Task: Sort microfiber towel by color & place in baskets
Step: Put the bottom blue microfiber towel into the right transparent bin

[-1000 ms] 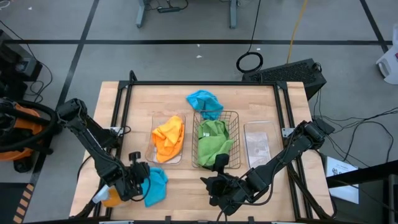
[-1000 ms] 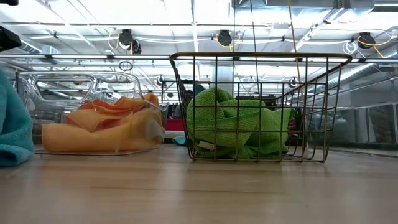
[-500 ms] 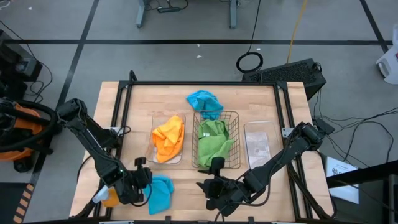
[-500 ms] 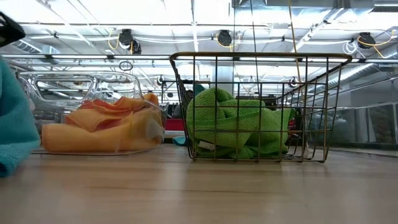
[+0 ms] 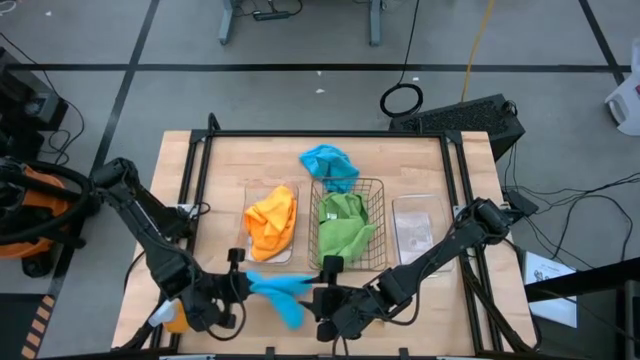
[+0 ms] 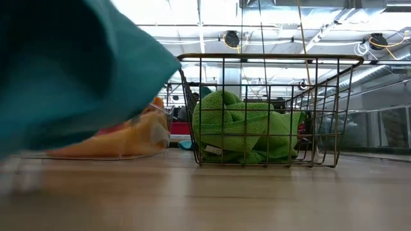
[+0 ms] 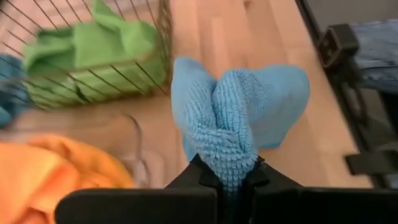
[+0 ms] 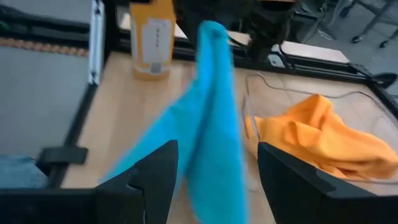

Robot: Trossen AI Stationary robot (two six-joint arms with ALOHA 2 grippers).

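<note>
- Left gripper [image 5: 238, 287], at the near edge of the light wooden table [image 5: 420, 160]: jaws clamped fully together on a bunched fold of a sky-blue microfiber towel [image 5: 280, 292]. The left wrist view shows the pile pinched between the dark fingers [image 7: 186, 179], the rest of the cloth trailing forward.
- Held towel: clear of the table top, its long axis running across the table from the left gripper toward the right gripper [image 5: 327, 303].
- Right gripper: just beside the towel's free end, jaws parted, holding nothing. In its wrist view the blue cloth hangs in front of the gap between the fingers [image 8: 152, 171], not yet between them.
- Destination, as judged: the empty clear plastic basket [image 5: 415, 232] lies on the far right, beyond the dark wire-mesh basket [image 5: 372, 225] of bright green towels [image 5: 342, 225]; the right arm is nearer to it, so a handover looks likely.
- Other items: orange-yellow towels [image 5: 271, 220] fill the clear plastic basket on the left [image 5: 249, 195]; a second sky-blue towel [image 5: 329, 164] lies loose behind the wire basket, well apart from both grippers.
</note>
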